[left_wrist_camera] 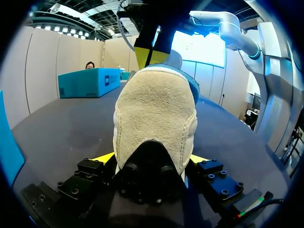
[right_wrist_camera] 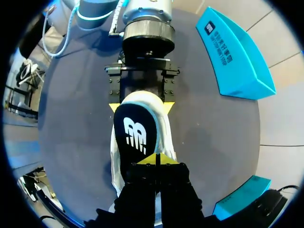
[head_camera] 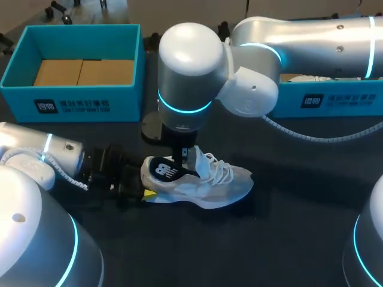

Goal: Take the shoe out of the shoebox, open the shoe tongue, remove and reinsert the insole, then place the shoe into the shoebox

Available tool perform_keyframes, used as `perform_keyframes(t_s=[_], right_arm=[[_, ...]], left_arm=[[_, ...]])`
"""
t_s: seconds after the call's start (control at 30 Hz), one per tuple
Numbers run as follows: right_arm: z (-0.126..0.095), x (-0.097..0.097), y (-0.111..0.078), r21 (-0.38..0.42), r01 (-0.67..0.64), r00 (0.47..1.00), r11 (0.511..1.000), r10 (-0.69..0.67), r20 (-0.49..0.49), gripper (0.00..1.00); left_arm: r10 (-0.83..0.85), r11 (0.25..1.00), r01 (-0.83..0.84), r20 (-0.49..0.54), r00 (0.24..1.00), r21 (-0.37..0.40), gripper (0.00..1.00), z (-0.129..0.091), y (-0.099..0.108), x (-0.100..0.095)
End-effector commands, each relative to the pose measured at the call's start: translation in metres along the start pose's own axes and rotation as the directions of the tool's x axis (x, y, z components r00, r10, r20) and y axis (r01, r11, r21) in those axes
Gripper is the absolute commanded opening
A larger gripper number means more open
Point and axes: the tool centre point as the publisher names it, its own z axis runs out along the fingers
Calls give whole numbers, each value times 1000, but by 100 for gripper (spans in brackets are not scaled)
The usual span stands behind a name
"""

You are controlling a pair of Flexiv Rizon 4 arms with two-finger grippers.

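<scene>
The shoe (head_camera: 203,182) stands on the desk (head_camera: 287,227), its heel clamped in my left gripper (left_wrist_camera: 151,159), a hold I judge must be firm while my right gripper (right_wrist_camera: 156,159), closed and pressing on the dark insole (right_wrist_camera: 135,135) at the shoe's opening, works it slowly, without buckling.

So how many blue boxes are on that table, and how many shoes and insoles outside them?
blue boxes: 2
shoe: 1
insole: 1
Total: 4

Dim overall; overhead ceiling lts; soft shadow under shoe (head_camera: 203,184).
</scene>
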Motion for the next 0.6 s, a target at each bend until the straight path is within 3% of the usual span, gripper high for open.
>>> perform_keyframes(t_s=[0.03, 0.27, 0.6], right_arm=[[-1, 2, -1, -10, -5, 1000, 1000, 5, -20, 33], [-6, 6, 4, -57, 17, 999, 998, -20, -43, 45], [-1, -2, 10, -179, 65, 995, 982, -77, -63, 45]], left_arm=[[-1, 1000, 1, -1, 1000, -3, 0, 0, 2, -2], [-1, 1000, 1, -1, 1000, -3, 0, 0, 2, -2], [-1, 1000, 1, -1, 1000, -3, 0, 0, 2, -2]])
